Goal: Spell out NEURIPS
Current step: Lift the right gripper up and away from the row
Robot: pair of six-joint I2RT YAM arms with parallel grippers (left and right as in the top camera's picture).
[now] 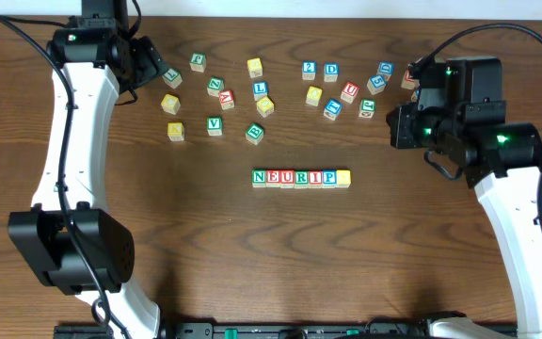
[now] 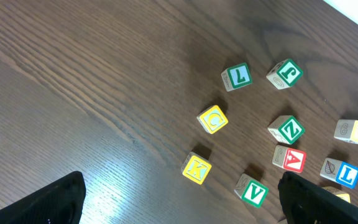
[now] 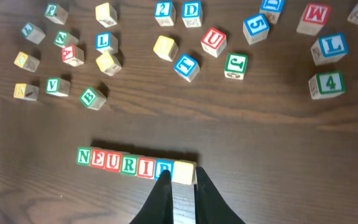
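The row of cubes reading N, E, U, R, I, P (image 1: 294, 177) lies at mid-table, and a yellow-faced cube (image 1: 344, 177) closes its right end. In the right wrist view the same row (image 3: 126, 163) and yellow cube (image 3: 184, 170) show just past my fingertips. My right gripper (image 3: 183, 178) hangs high above the table, its fingers a narrow slit apart with the yellow cube showing between their tips. From overhead it (image 1: 395, 127) sits right of the row, touching no cube. My left gripper (image 2: 182, 205) stands wide open and empty at the back left (image 1: 151, 64).
Loose cubes are scattered along the back: L (image 1: 261, 89), V (image 1: 215, 124), 2 (image 1: 309, 69), D (image 1: 331, 71) and a red U (image 1: 350, 91) among several others. In the left wrist view, K (image 2: 197, 168) and V (image 2: 252, 191) lie near the open fingers.
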